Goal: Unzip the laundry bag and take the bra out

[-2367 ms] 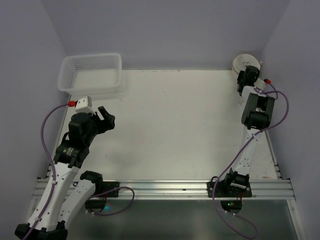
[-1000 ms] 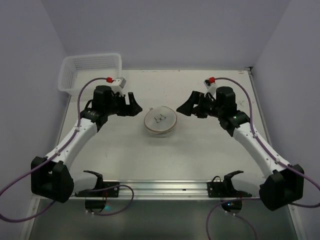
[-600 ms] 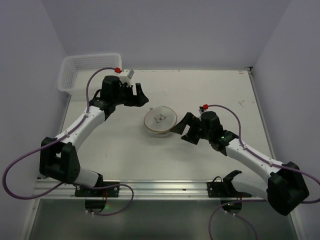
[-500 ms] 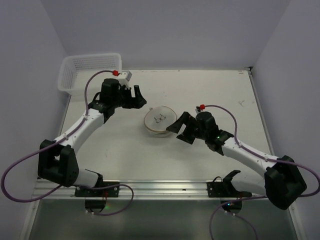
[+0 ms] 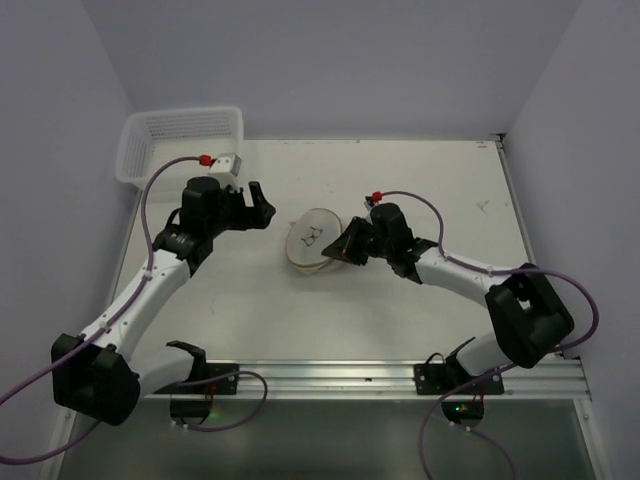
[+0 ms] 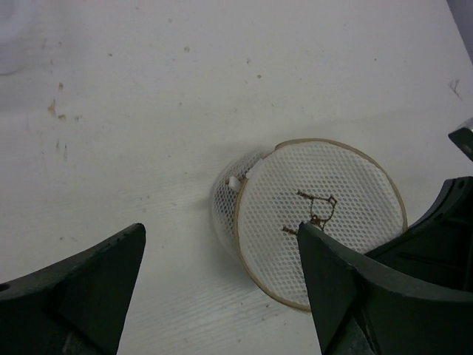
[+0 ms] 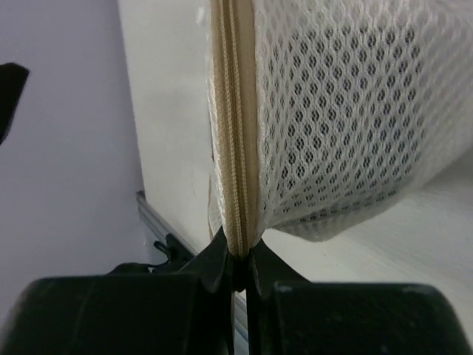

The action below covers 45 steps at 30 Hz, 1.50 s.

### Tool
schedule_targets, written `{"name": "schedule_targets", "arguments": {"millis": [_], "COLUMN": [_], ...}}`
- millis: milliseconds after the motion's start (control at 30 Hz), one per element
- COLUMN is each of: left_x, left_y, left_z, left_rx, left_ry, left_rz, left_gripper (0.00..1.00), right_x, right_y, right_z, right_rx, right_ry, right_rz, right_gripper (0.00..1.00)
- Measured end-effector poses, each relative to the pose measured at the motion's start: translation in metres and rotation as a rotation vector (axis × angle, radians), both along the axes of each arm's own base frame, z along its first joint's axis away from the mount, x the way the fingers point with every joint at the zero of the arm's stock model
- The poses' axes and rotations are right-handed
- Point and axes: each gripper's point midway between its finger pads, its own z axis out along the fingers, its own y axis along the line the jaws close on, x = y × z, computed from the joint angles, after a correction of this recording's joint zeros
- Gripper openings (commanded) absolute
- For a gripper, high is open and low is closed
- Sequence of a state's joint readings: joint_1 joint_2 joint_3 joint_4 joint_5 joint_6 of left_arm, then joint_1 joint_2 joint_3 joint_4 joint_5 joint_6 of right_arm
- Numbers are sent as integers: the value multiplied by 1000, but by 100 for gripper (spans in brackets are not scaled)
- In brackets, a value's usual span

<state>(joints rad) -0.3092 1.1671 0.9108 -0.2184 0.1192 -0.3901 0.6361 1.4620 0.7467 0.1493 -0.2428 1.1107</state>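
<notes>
Right claw [image 5: 339, 251] now pinching laundry bag [image 5: 312, 238] rim, face tilted leftward, left claw [image 5: 260, 204] spread

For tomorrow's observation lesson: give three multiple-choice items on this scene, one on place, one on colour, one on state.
1. Where is the white basket? A far left corner B between the arms C near right corner
2. The rim of the laundry bag is: A red B beige C black
3. The right gripper is: A wide open B shut on the bag's rim C in the basket
Answers: 1A, it sits at the back left; 2B, the zip band shows beige; 3B, it pinches the rim.
</notes>
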Motion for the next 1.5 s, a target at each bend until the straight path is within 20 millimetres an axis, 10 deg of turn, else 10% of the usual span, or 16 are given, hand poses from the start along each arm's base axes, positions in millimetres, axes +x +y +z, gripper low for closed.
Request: {"name": "schedule_targets", "arguments": {"millis": [400, 567, 833, 1167, 1500], "left_x": [-27, -37, -32, 29, 114], "left_y": [6, 1, -4, -33, -53], "left_z": [26, 12, -8, -50, -69], "left_rx": [95, 122, 138, 155, 115], "left_ry": [-116, -80, -26, 73, 81], "left_rz": [-117, -193, -231, -313, -483], "left_gripper": [91, 91, 91, 90, 86], "right_x": [35, 30, 38, 14, -29], "right_y": [38, 27, -38, -76, -88], "right_z": [97, 68, 38, 122, 91], "right_rx": [-53, -88, -223, -283, -189], "right_ry": [-319, -238, -81, -422, -399], "right_rz": [856, 1026, 845, 453, 338], "right_gripper": [1, 60, 99, 99, 99]}}
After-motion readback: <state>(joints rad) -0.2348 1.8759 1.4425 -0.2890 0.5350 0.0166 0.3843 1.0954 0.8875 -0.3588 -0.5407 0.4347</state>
